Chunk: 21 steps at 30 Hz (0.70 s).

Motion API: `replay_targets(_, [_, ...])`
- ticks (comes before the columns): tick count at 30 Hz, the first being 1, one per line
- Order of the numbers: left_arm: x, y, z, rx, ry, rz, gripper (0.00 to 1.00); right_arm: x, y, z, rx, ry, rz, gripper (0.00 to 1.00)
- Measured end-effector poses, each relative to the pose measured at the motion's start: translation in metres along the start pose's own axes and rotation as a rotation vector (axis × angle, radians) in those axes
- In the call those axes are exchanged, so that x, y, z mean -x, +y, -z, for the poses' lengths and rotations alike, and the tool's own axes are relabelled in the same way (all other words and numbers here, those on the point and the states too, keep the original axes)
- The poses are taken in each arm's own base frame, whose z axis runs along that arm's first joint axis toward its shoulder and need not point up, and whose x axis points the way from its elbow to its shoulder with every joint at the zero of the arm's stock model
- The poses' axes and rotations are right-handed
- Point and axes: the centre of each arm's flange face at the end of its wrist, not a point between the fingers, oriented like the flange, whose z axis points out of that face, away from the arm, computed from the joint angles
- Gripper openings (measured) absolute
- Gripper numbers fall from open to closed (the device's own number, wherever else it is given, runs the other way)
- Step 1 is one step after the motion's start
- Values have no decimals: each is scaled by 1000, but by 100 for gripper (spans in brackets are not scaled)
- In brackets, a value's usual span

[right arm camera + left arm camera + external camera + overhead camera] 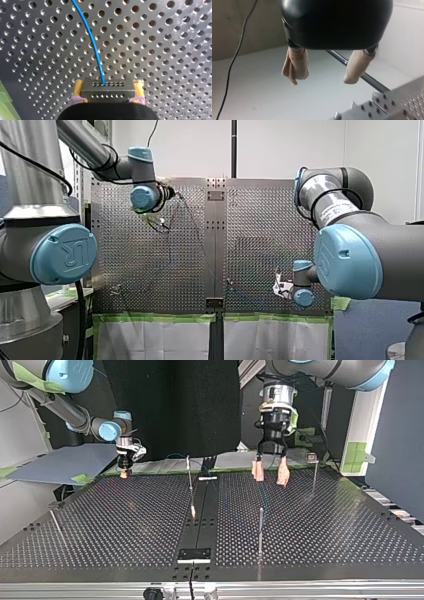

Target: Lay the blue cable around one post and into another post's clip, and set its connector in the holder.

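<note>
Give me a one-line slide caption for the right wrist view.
My right gripper, yellow-padded, clamps the connector, its blue cable arcing away across the perforated table.

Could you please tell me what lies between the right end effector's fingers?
The right wrist view shows the dark connector, blue cable leading from it, clamped between the yellow pads.

Metal table point(162, 37) (matt, perforated), smooth blue cable point(91, 40).

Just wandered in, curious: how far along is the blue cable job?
Partly laid: the cable goes around the top view's nearest post. In hand: my right arm's jaws are shut on the connector, blue cable trailing. Left jaws hang open, empty. Still to do: clipping, seating the connector.
</note>
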Motion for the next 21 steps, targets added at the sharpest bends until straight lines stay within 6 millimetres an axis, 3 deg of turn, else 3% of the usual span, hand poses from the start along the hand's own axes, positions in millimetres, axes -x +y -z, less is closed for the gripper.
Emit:
replay_targets(11, [-14,12,-7,46,30,104,98,1,1,1,2,-10,1,9])
replay_targets(21, [-15,6,-23,50,23,197,98,2,-1,1,1,-12,1,9])
